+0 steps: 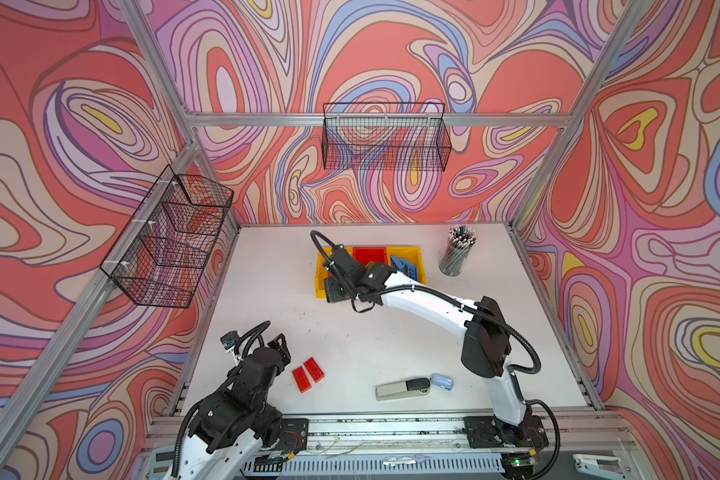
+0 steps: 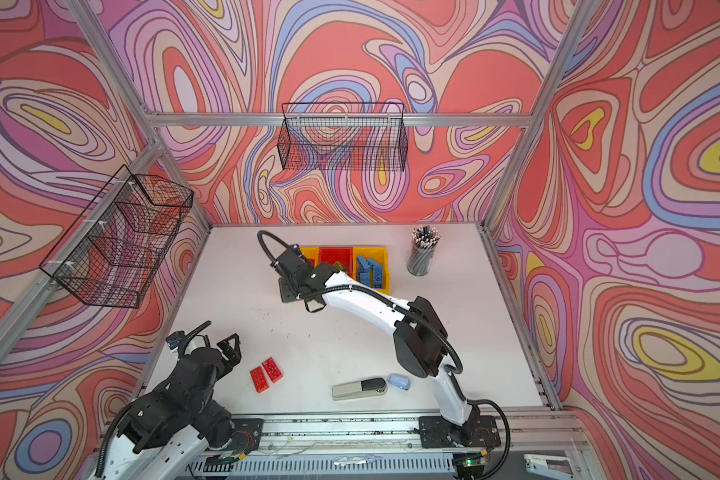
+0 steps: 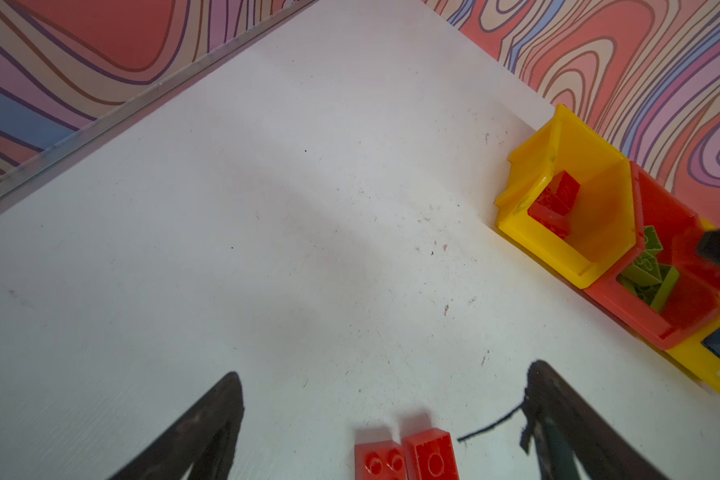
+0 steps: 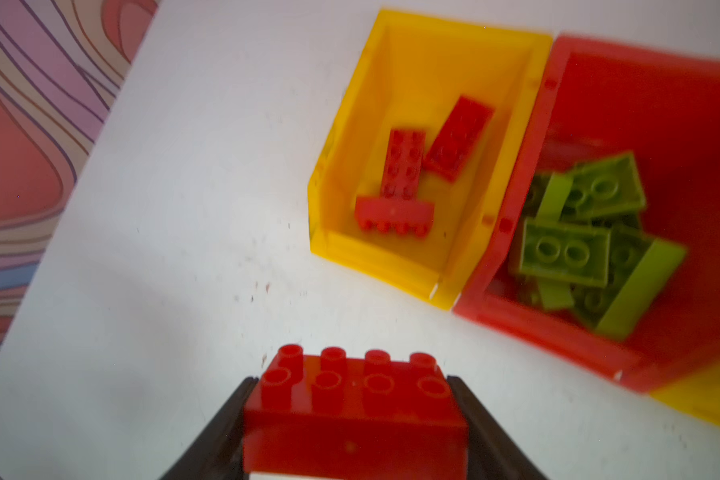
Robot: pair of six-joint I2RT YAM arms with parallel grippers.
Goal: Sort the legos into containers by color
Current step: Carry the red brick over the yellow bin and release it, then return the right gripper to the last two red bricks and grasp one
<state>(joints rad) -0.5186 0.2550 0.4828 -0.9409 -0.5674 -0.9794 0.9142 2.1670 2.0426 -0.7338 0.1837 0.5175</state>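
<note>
Glossy red plastic, studded and blocky: brick [image 4: 352,415] clamped in right gripper [image 4: 352,382]; dark jaws of left gripper [image 3: 385,370] spread apart.

Tabletop [image 1: 350,332] centre bare; wide lane from near edge to the bin row [image 1: 416,259] at the far side. Left strip along the frame also free. Right arm [image 1: 425,303] arcs over centre-right; right end effector [image 4: 352,380], clamped on a held brick [image 4: 350,415], hangs before the leftmost bin. Near left: two loose bricks [image 1: 314,370] just beside left end effector [image 1: 282,347]. Near right: stapler [image 1: 402,388] and pale-blue item [image 1: 442,381], close together. Pencil cup [image 1: 456,253] stands right of the bins, small gap.
</note>
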